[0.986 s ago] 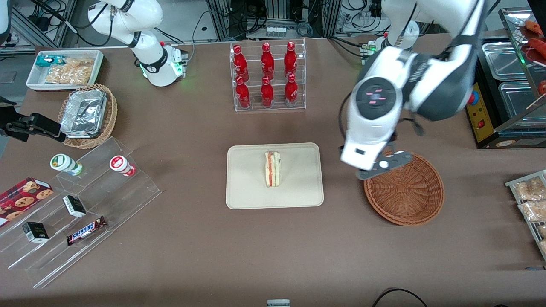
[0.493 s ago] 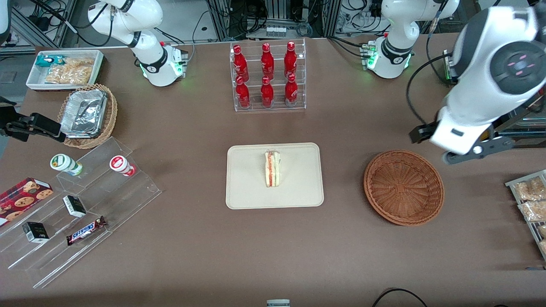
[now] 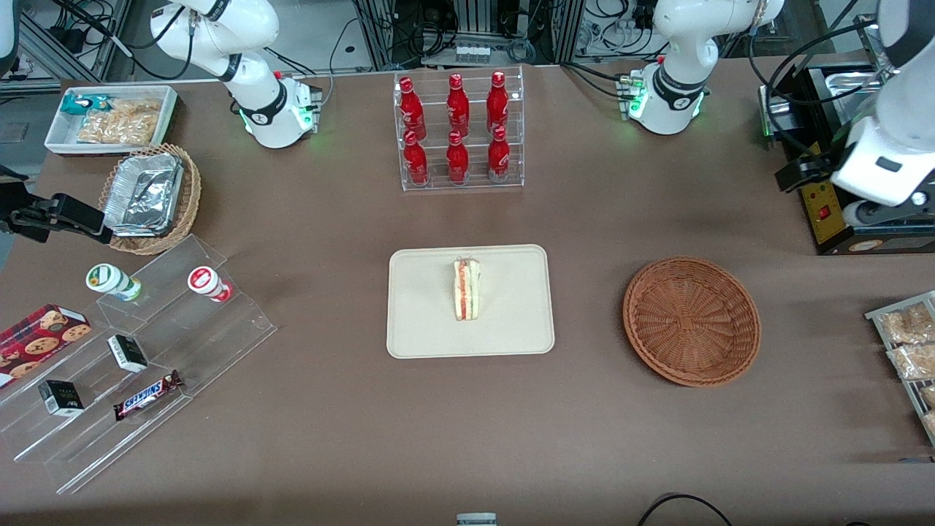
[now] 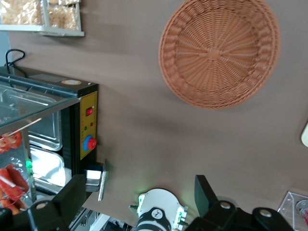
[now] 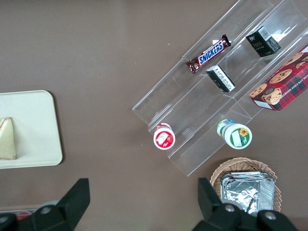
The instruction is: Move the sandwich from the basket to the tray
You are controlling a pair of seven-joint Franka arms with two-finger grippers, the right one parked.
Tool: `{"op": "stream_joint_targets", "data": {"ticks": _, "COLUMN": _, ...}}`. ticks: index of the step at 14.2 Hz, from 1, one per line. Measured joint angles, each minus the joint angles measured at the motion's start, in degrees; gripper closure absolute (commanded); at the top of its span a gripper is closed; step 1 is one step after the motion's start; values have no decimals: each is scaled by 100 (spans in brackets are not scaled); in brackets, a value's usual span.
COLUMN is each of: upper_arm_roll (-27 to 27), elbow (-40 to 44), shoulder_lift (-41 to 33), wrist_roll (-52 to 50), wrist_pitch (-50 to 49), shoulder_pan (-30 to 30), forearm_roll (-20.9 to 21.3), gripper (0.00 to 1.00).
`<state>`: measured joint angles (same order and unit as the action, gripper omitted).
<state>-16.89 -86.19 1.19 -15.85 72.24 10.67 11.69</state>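
Sandwich (image 3: 466,289): stands on its edge on the tray (image 3: 424,329), about the middle of it, filling stripe facing up; nothing touches it. In the right wrist view only its pale bread corner (image 5: 6,138) shows at the picture's edge, on the tray (image 5: 33,125).
Tray: flat on the brown counter (image 3: 467,431), between the basket and the clear stepped stand (image 3: 146,365), nearer the front camera than the bottle rack (image 3: 458,130).
Basket (image 3: 691,320): on the counter toward the working arm's end, well apart from the tray, with nothing in it; the left wrist view looks straight down into its woven bottom (image 4: 219,52).
Left arm: raised and drawn out to the working arm's end of the counter, its white wrist link up over the black appliance with the yellow panel (image 3: 825,208), well apart from the basket and farther from the front camera than it.
Tool (image 3: 800,174): hangs above the counter edge beside the appliance, holding nothing; in the left wrist view its two dark fingers (image 4: 206,191) stand wide apart, released, with a white robot arm base between them.
Appliance in the left wrist view (image 4: 86,127): yellow panel with a red knob, steel pans beside it.
Snack bags (image 3: 909,343): in a rack at the working arm's end, nearer the front camera than the tool.
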Motion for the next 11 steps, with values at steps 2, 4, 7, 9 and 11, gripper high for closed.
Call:
{"op": "stream_joint_targets", "data": {"ticks": 2, "upper_arm_roll": 1, "elbow": -3, "shoulder_lift": -15, "wrist_roll": 40, "wrist_pitch": -9, "shoulder_pan": 93, "forearm_roll": -17, "gripper": 0}}
{"op": "stream_joint_targets", "data": {"ticks": 4, "upper_arm_roll": -10, "elbow": 8, "shoulder_lift": -15, "wrist_roll": 41, "wrist_pitch": -9, "shoulder_pan": 92, "forearm_roll": -60, "gripper": 0}}
{"op": "stream_joint_targets", "data": {"ticks": 7, "upper_arm_roll": -8, "elbow": 133, "shoulder_lift": -17, "wrist_roll": 44, "wrist_pitch": -8, "shoulder_pan": 95, "forearm_roll": -242, "gripper": 0}}
{"op": "stream_joint_targets", "data": {"ticks": 9, "upper_arm_roll": 2, "elbow": 136, "shoulder_lift": -17, "wrist_roll": 221, "wrist_pitch": -10, "shoulder_pan": 94, "forearm_roll": -288, "gripper": 0}}
{"op": "stream_joint_targets", "data": {"ticks": 11, "upper_arm_roll": 144, "elbow": 114, "shoulder_lift": -40, "wrist_roll": 407, "wrist_pitch": -21, "shoulder_pan": 57, "forearm_roll": -476, "gripper": 0}}
